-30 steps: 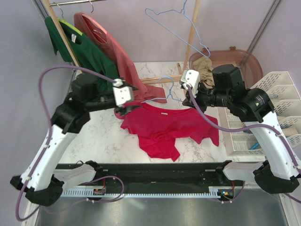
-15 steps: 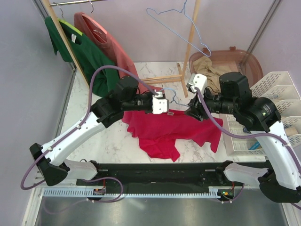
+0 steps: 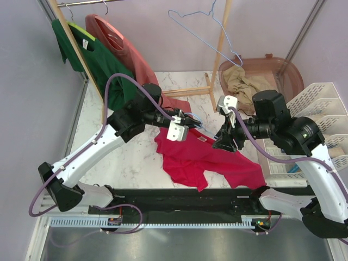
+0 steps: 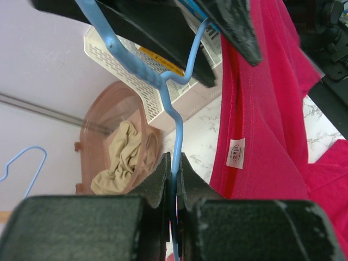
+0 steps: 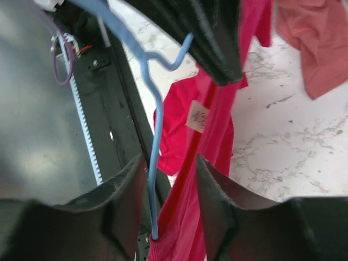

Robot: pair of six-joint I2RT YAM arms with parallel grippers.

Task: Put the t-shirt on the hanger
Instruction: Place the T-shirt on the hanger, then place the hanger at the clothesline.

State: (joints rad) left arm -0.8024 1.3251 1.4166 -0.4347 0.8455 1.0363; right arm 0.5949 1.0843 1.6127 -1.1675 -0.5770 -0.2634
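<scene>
The pale-blue wire hanger (image 4: 163, 89) is pinched at its neck by my left gripper (image 4: 174, 163), which is shut on it over the table's middle (image 3: 187, 125). The hanger's lower wire (image 5: 154, 147) runs into the collar of the crimson t-shirt (image 5: 215, 130). That collar, with its white label, is lifted. The rest of the t-shirt (image 3: 217, 163) trails down onto the marble. My right gripper (image 5: 169, 163) is open, its fingers either side of the wire and collar without pressing them; it sits just right of the left one (image 3: 220, 142).
A second blue hanger (image 3: 201, 24) hangs from the wooden rack (image 3: 220, 43). A green shirt (image 3: 98, 60) and a salmon-pink shirt (image 3: 136, 68) hang at back left. A brown basket (image 3: 285, 70) with beige cloth and a white rack (image 3: 326, 103) stand at right.
My left arm swung right to the table's middle and shut on the hanger's neck. My right gripper opened and dropped lower. The t-shirt's collar moved toward the front and the shirt shifted right.
</scene>
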